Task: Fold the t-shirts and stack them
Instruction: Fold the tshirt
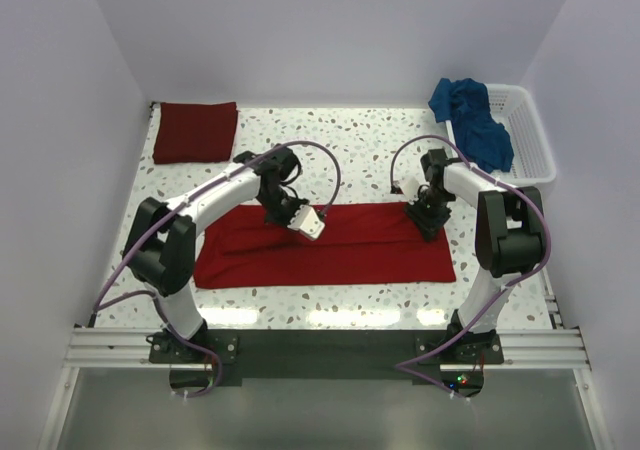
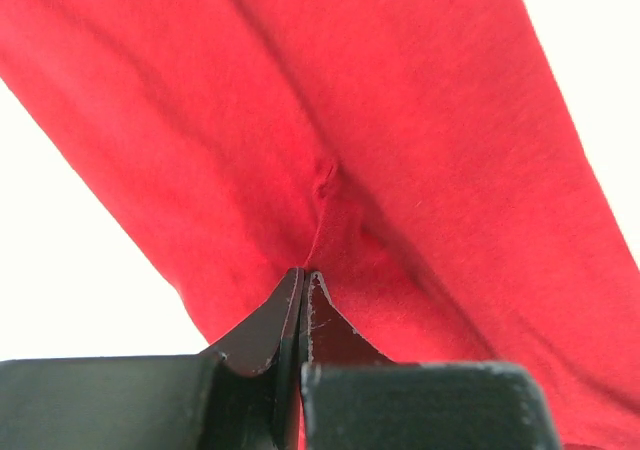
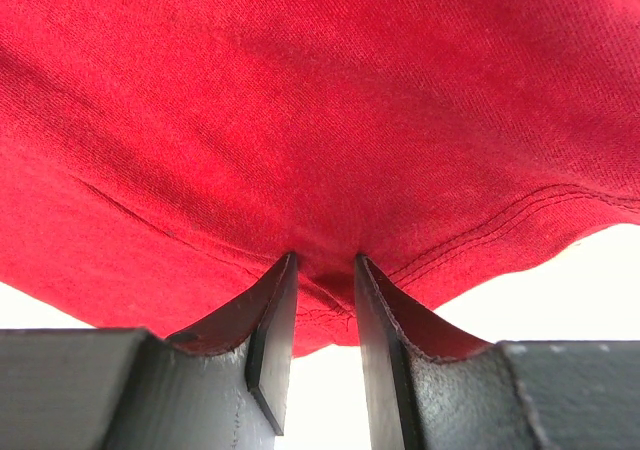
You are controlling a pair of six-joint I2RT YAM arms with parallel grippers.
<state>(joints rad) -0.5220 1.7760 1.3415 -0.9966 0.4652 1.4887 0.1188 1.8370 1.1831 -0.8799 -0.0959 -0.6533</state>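
The bright red t-shirt [image 1: 340,250] lies as a long folded band across the middle of the table. My left gripper [image 1: 283,213] is at its back edge left of centre. In the left wrist view the gripper [image 2: 303,272] is shut, above a small ridge of the red cloth [image 2: 380,120]. My right gripper [image 1: 428,216] is at the shirt's back right corner. In the right wrist view its jaws [image 3: 325,260] stand a little apart with the hemmed red cloth [image 3: 320,100] lying loose beneath them. The maroon t-shirt [image 1: 195,130] lies folded at the back left. The blue t-shirt [image 1: 472,120] hangs crumpled over the basket.
A white plastic lattice basket [image 1: 532,140] stands at the back right against the wall. White walls close in the table at the left, back and right. The arms' bases and a metal rail [image 1: 320,348] run along the near edge.
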